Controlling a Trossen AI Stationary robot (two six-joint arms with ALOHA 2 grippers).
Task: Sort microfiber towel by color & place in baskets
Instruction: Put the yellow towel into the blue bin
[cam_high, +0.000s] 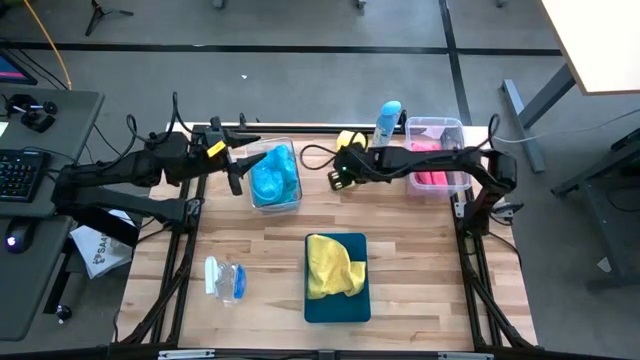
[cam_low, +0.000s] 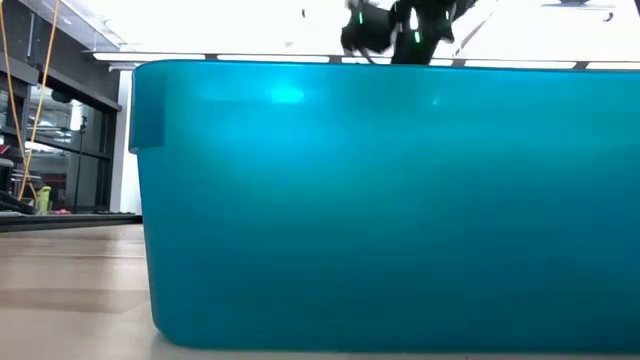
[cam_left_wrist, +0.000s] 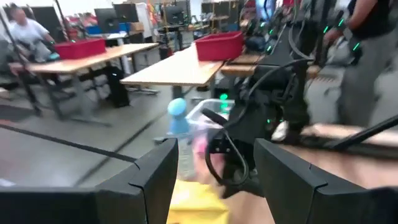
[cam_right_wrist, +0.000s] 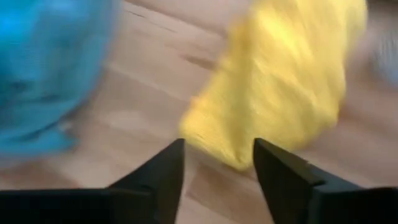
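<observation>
In the high view, blue towels (cam_high: 275, 178) fill a clear bin (cam_high: 296, 203) at the far left. Pink towels (cam_high: 432, 178) lie in a second clear bin (cam_high: 447, 125) at the far right. A yellow towel (cam_high: 333, 266) lies crumpled on the dark-teal tray (cam_high: 337, 308) near the table's middle. My left gripper (cam_high: 238, 166) hangs open just left of the blue bin. My right gripper (cam_high: 338, 172) is open between the two bins. In its wrist view the open fingers (cam_right_wrist: 217, 165) point toward the yellow towel (cam_right_wrist: 280, 81), with the blue towels (cam_right_wrist: 50, 68) off to one side.
A clear bottle with a light-blue cap (cam_high: 387, 120) stands at the far edge beside the pink bin. A small clear bottle (cam_high: 225, 279) lies near the left front. The tray's wall (cam_low: 380, 200) fills the low view. Bare wood lies right of the tray.
</observation>
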